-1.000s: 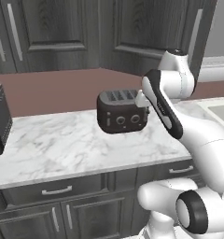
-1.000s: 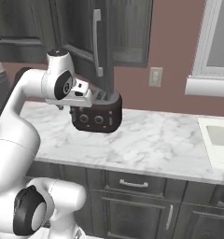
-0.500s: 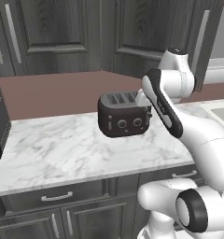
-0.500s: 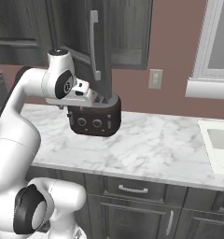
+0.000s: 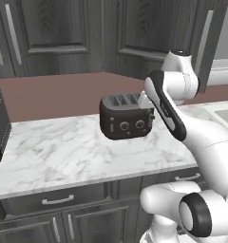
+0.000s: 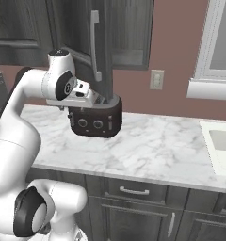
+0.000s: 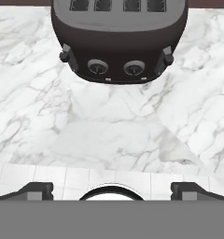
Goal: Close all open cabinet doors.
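1. Below, in the hand view, the gripper [image 7: 112,189] shows two finger tips set wide apart with nothing between them; it points down at the worktop [image 7: 109,135].
2. Just beyond stands the toaster [image 7: 118,42], near the worktop's back edge; a careless swing of the hand could strike it.
3. Above the toaster, one cabinet door [image 6: 100,47] stands ajar, edge-on, its handle [image 6: 94,44] facing outward.
4. Risk: a glancing push may slip off the door.
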{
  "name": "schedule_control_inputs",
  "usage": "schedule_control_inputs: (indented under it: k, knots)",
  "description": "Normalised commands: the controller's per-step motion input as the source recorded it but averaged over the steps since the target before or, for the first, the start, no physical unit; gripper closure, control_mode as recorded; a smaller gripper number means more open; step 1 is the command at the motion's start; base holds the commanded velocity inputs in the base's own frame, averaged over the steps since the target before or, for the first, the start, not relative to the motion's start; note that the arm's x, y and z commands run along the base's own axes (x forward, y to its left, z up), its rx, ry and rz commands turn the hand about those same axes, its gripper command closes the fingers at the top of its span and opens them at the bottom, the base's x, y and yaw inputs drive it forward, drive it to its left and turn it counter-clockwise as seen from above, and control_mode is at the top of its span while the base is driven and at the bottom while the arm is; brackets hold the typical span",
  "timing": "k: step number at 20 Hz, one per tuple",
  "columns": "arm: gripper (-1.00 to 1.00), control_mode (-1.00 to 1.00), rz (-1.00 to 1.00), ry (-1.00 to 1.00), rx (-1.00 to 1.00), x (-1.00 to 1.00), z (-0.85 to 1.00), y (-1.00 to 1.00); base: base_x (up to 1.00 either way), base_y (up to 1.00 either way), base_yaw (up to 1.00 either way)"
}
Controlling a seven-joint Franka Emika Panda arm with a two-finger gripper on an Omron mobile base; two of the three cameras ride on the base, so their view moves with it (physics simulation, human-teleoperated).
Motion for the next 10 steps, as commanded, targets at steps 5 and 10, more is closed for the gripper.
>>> schedule_control_inputs:
  k: [5,10]
  knots:
    - [-1.0,-1.0,0.0,-0.13,-0.03,-0.02,0.0,0.05,0.0,0.0,0.0]
    - [-1.0,-1.0,0.0,-0.38,-0.13,-0.29,0.2,0.17,0.0,0.0,0.0]
